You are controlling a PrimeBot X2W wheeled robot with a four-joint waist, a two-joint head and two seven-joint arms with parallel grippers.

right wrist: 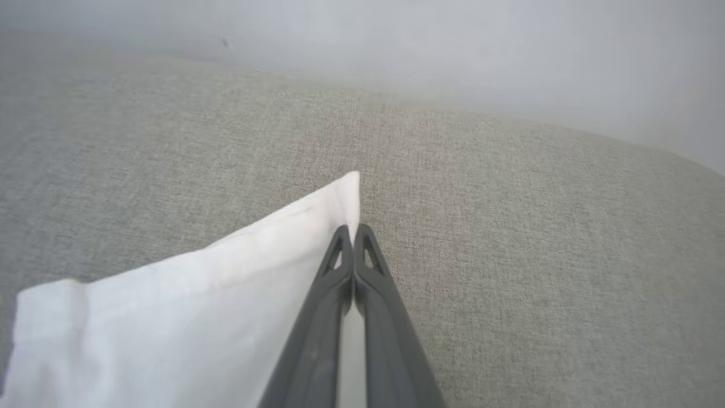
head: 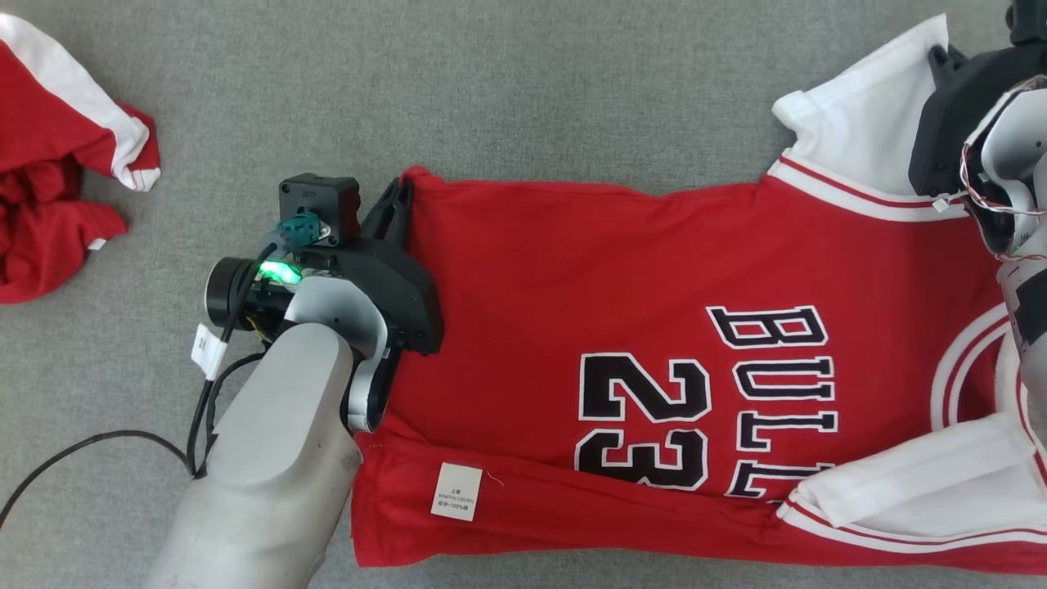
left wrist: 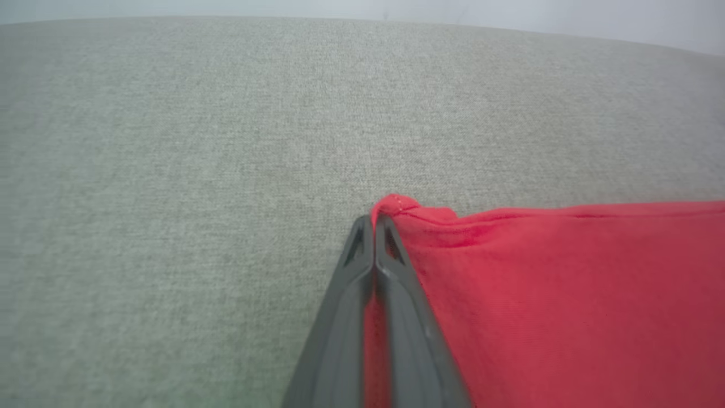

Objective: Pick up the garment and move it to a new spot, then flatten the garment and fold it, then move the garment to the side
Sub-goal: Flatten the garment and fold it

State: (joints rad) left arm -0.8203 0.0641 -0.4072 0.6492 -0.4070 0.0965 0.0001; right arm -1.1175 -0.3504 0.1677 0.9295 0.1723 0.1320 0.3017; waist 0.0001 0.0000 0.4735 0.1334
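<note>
Across the centre and right of the head view the garment lies spread on the grey surface, its red hem corner pinched tight in the left gripper and its white sleeve corner, upper right, clamped in the right gripper.

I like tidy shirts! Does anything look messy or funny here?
Yes. The jersey isn't flat: its near edge is flapped over, showing the white label and covering part of the number. Another red garment lies crumpled at far left.
</note>
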